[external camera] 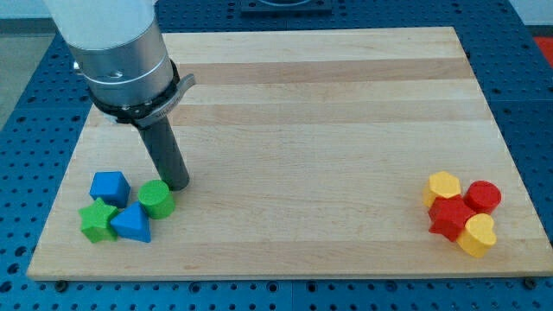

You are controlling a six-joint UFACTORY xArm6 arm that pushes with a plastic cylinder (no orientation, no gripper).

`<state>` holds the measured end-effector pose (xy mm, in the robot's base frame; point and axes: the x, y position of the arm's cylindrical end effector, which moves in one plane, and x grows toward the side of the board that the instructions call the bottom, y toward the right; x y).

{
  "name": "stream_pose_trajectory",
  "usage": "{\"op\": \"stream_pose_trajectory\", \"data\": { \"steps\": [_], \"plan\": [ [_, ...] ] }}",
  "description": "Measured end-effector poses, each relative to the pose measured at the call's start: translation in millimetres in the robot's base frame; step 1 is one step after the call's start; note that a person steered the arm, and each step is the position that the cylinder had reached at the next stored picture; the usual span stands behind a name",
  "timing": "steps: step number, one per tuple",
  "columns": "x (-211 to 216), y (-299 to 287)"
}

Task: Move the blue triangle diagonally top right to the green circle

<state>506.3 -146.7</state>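
Blue triangle (132,223) touches the green circle (156,199) at its lower left. No fingers exist; my tip (177,185) rests just above-right of that circle. You should circle round and push gently.

Enters from the view's top left as a thick white and grey arm, ringed near its end by a metal collar with a small bracket jutting toward the view's right. Narrows below the collar into a straight dark rod, leaning slightly toward the view's lower right. Ends with my tip (177,185) down at counter (328,130) level, left of centre.
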Motion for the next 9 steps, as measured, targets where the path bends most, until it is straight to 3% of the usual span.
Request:
{"op": "stream_pose_trajectory", "data": {
  "steps": [3,4,7,9],
  "plan": [
    [2,48],
    [37,49],
    [112,-35],
    [85,-46]
  ]
}}
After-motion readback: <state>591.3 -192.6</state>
